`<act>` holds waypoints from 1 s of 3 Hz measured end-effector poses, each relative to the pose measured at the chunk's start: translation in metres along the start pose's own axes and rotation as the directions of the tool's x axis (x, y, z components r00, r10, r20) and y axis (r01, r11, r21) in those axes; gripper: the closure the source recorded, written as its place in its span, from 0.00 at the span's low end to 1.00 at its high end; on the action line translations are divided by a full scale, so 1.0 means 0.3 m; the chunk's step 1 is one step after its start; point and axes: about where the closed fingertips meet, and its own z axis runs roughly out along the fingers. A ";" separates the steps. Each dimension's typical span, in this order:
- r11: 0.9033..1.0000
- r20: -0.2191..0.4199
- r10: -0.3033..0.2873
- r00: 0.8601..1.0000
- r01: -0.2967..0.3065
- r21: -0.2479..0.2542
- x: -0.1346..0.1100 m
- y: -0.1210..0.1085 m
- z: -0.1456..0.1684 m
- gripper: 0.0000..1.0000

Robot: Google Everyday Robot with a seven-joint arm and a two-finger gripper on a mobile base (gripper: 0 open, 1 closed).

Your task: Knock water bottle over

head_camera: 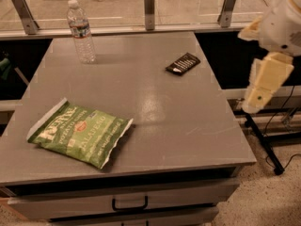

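Well apart from upright water bottle (81,32), gripper (257,98) hanging right of table (178,126), arm (282,29) angled down, openness unclear

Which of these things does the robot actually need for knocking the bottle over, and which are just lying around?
For the job:
- water bottle, upright at the far left corner of the table
- gripper, off the table's right edge, far from the bottle

Just lying about:
- green chip bag, near left
- small black packet, far right
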 end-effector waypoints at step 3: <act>0.968 0.284 -0.249 0.926 0.238 0.073 -0.457 -0.268 0.091 0.00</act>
